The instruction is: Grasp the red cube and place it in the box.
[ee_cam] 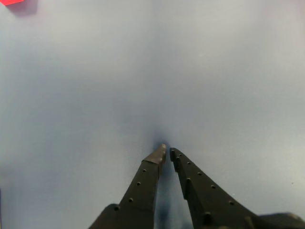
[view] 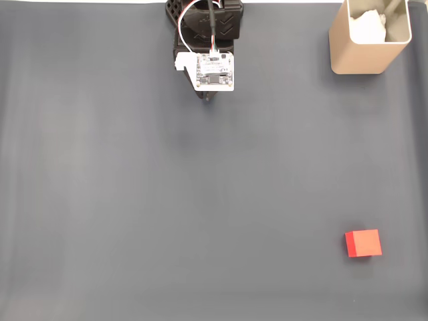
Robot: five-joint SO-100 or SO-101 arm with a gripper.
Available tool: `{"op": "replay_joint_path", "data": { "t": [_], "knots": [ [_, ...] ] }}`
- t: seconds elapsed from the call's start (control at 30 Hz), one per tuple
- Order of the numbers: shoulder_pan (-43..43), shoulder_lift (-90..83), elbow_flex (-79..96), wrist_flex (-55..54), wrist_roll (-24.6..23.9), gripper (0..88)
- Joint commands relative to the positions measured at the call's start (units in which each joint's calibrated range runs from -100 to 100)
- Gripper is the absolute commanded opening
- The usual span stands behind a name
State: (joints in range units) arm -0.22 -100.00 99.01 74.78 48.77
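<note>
- The gripper (ee_cam: 167, 151) points down at the grey mat (view: 134, 200), its two dark fingers nearly pressed together with nothing between them (just a thin gap shows in the wrist view).
- The arm (view: 207, 40) sits folded at the top centre of the fixed view.
- The red cube (view: 363, 243) lies at lower right, well apart from the arm.
- The box (view: 368, 37) stands at the upper right corner.

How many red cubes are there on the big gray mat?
1. The red cube sits alone near the lower right of the mat in the fixed view, far from the box. The wrist view catches a bit of it at the top left corner.
</note>
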Motion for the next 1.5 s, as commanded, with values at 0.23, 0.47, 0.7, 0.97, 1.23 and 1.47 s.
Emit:
{"op": "replay_joint_path", "data": {
  "t": [0.23,0.47,0.7,0.97,1.23,1.47],
  "knots": [
    [-0.5,0.1,0.8,-7.7,-0.7,0.0],
    [-0.6,0.2,0.6,-15.4,-0.3,0.0],
    [-0.8,1.1,-0.5,-20.4,-0.1,0.0],
    [-1.3,9.4,-6.8,-25.0,-0.3,0.0],
    [-2.5,19.2,-17.3,-25.5,-1.6,0.0],
    [-3.5,30.3,-29.8,-25.5,-2.3,0.0]
  ]
}}
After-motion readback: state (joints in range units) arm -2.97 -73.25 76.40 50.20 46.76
